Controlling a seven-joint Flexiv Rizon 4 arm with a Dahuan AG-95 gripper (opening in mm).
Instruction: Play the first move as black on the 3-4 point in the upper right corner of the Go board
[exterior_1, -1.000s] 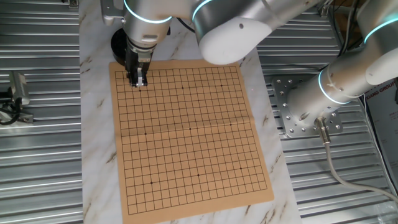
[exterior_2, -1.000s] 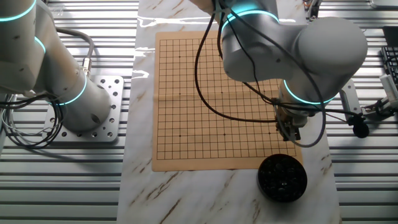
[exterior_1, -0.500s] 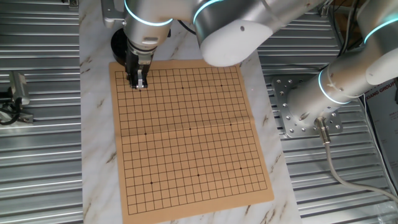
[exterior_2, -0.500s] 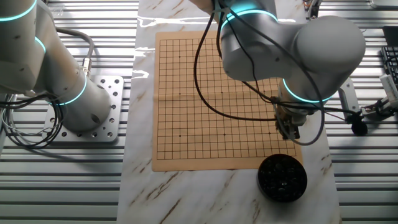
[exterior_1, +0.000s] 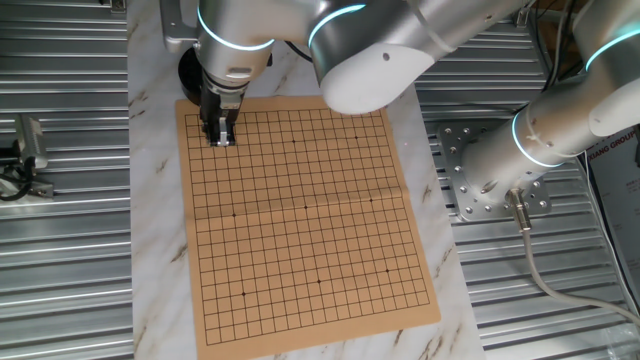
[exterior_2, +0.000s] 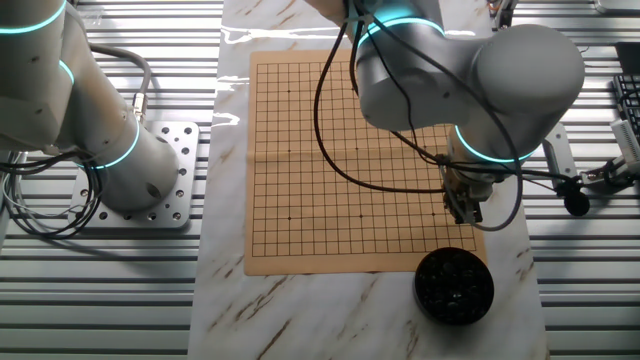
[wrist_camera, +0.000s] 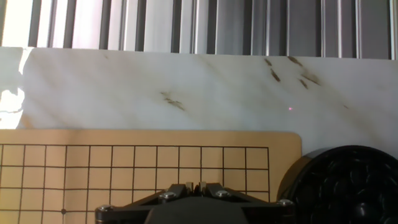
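A ribbed metal floor surrounds a white marble bench (exterior_1: 150, 200), and on the marble lies the tan Go board (exterior_1: 305, 225) with its black grid. The pincer (exterior_1: 221, 138) hangs low over the board's corner region, fingers pointing down at the grid; in the other fixed view the pincer (exterior_2: 466, 215) sits just inside the board's edge. Its fingertips (wrist_camera: 196, 185) stand close together, nearly touching, in the hand view, but whether a stone sits between them cannot be told, as the tips hide that spot. The black stone itself is not visible apart from the heap. Just beyond the pincer, off the board's corner, stands the round black bowl (exterior_2: 454, 285) full of dark stones; in the hand view the bowl (wrist_camera: 348, 183) lies to the pincer's right, touching or nearly touching the board's edge.
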